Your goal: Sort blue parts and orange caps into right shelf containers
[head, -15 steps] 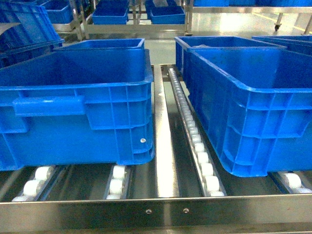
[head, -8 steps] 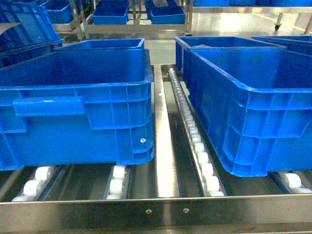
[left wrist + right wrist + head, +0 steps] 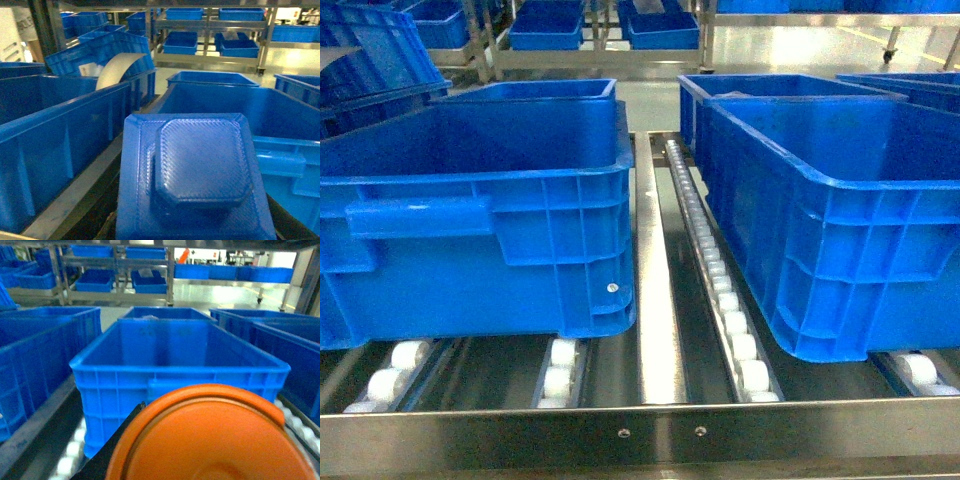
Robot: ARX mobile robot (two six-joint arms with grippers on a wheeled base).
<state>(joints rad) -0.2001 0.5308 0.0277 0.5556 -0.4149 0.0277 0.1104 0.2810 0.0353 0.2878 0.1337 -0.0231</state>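
Note:
In the left wrist view a blue part (image 3: 200, 170), a square textured plate with a raised octagonal centre, fills the lower frame close to the camera. My left gripper is shut on it, its jaws hidden beneath. The right wrist view shows a round orange cap (image 3: 210, 440) held just as close, with one black finger (image 3: 117, 434) along its left edge. Two right shelf containers stand on the shelf (image 3: 660, 320): a left crate (image 3: 470, 230) and a right crate (image 3: 840, 240). The orange cap sits in front of a crate (image 3: 180, 365). Neither gripper appears in the head view.
More blue crates stand behind (image 3: 545, 90) and on racks farther back (image 3: 550, 25). A row of white rollers (image 3: 715, 270) runs between the two front crates. A steel front rail (image 3: 640, 435) crosses the near edge. A tilted crate with a white roll (image 3: 117, 67) lies at the left.

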